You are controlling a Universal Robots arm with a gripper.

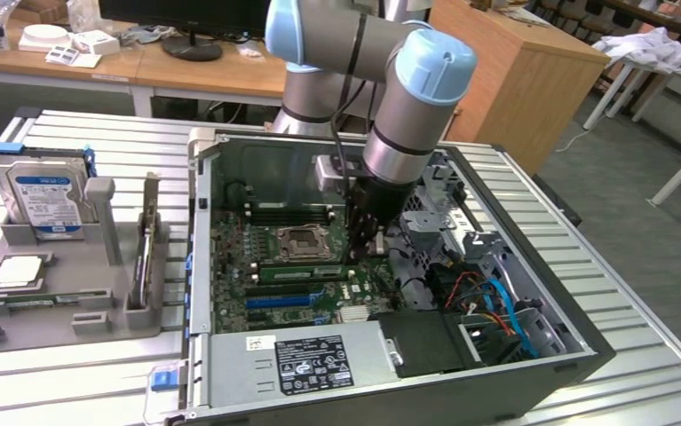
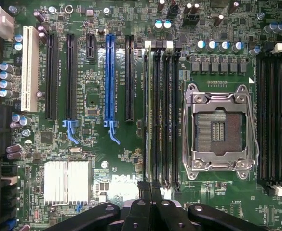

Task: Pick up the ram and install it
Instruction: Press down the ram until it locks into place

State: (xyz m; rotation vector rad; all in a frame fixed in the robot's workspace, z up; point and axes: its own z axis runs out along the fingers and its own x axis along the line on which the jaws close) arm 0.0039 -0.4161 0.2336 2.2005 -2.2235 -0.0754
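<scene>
Inside the open computer case (image 1: pixel 204 146), the claw (image 2: pixel 150 192) hangs closed and empty above the motherboard; the ram (image 2: pixel 154 110) appears already seated in a memory slot beside the CPU socket (image 2: pixel 220 130), installation seemingly done.

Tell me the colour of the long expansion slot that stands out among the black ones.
Blue expansion slot, clearest in the wrist view.

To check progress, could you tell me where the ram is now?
In the exterior view, the ram sits in a memory slot beside the CPU socket, close to the shut gripper.
</scene>
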